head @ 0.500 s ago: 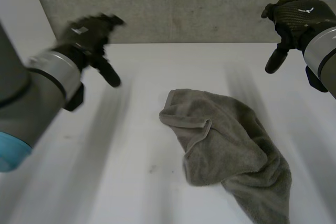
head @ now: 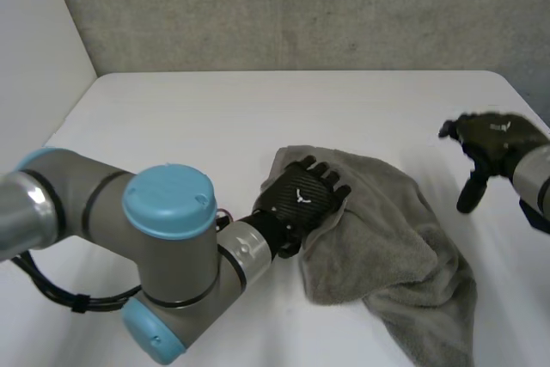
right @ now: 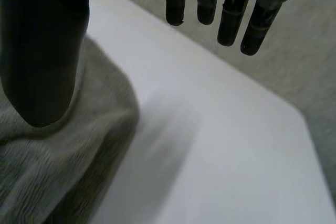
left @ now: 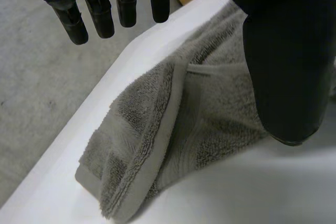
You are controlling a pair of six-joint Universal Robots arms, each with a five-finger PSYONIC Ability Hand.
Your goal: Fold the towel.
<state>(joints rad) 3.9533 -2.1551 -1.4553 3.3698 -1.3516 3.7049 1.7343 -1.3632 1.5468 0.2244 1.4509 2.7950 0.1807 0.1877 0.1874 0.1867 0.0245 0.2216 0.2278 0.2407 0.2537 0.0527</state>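
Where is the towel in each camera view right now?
Head view: towel on the white table, left hand over its folded corner.
Left wrist view: under that hand's palm, hem showing.
Right wrist view: beside the right hand, at its thumb.
Shared landmark: the white table's edge.

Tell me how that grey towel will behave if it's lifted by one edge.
The towel lies crumpled in soft folds, so it will probably sag limply from any pinch. It looks thick and fuzzy, so it likely won't slip. Pushed, it would probably bunch rather than slide whole.
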